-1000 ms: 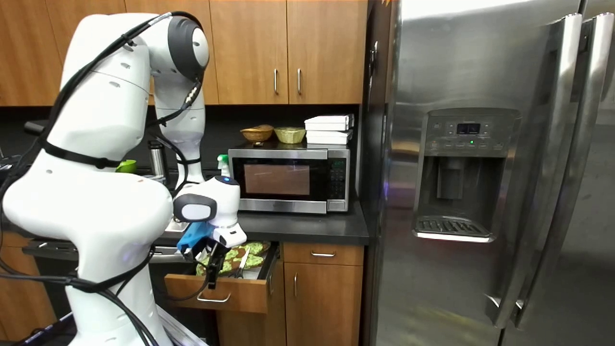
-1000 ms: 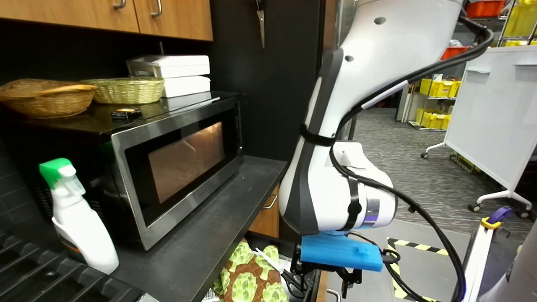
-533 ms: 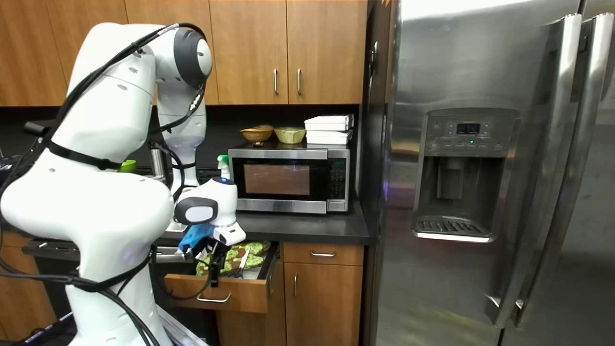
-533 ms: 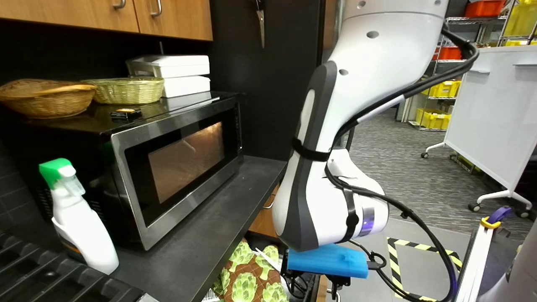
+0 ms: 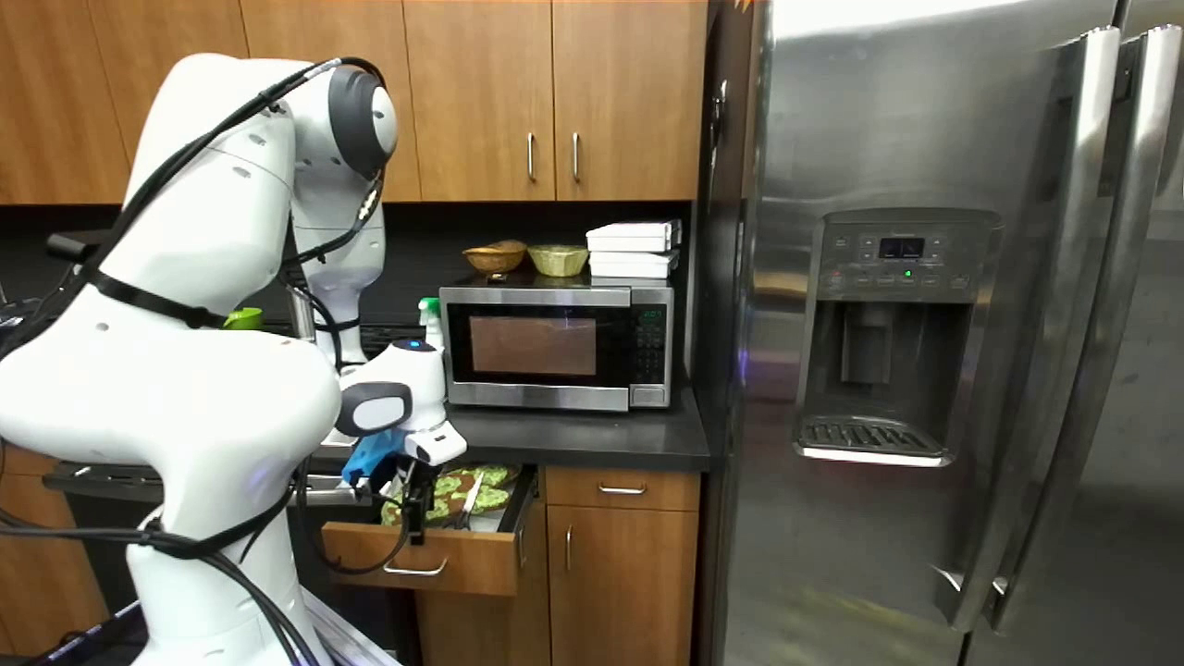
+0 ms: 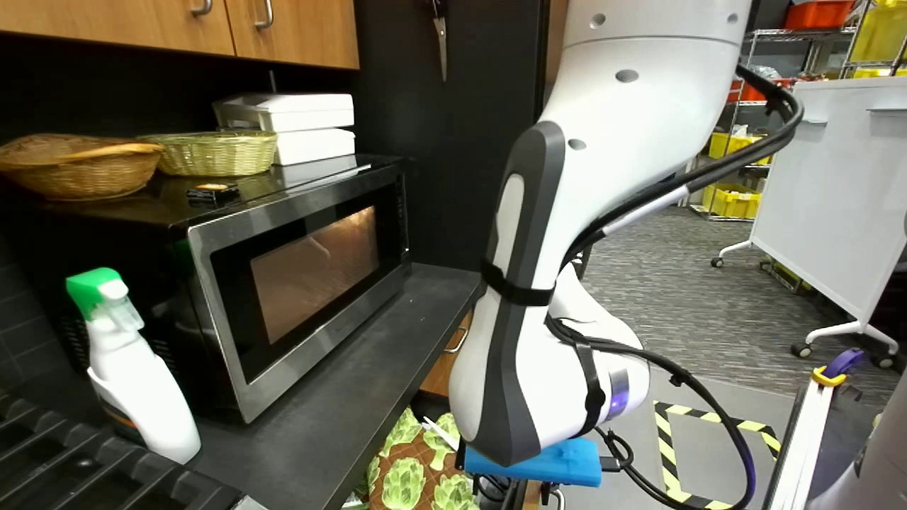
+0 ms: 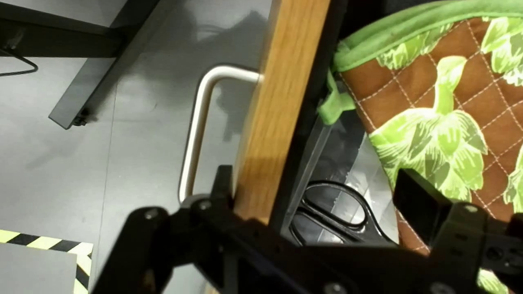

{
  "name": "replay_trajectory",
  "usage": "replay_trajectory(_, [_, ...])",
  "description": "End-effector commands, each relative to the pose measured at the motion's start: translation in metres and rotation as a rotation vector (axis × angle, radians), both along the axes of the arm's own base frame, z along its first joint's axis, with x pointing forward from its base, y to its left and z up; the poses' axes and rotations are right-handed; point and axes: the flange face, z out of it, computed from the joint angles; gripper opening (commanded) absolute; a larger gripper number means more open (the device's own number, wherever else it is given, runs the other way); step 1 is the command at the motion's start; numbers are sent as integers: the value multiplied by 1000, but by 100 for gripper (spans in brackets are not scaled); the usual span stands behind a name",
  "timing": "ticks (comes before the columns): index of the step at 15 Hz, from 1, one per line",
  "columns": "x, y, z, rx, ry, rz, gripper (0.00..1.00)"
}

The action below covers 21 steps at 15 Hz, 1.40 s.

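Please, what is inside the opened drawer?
The drawer holds a quilted artichoke-print cloth, black-handled scissors and some clear plastic-looking material. Anything beneath the cloth is hidden; in the wrist view, the hand covers part of the scissors.

My gripper [image 7: 316, 185] registered near-black and slightly blurred; soft shadows crossed the floor [image 7: 143, 163]. In an exterior view, glare whitened the refrigerator [image 5: 925, 148] near frame top.

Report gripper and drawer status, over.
Gripper open, nothing held, at drawer front; contact unclear. Drawer pulled out. Possible obstructions inside: scissors, quilted cloth.
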Motion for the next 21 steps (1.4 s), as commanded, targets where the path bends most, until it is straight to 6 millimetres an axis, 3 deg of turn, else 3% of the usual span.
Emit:
replay_trajectory(1, [19, 18, 5, -16, -64, -9, 100])
replay_trajectory(7, [49, 35, 11, -24, -123, -22, 100])
replay_trajectory(21, [61, 46, 20, -75, -125, -55, 100])
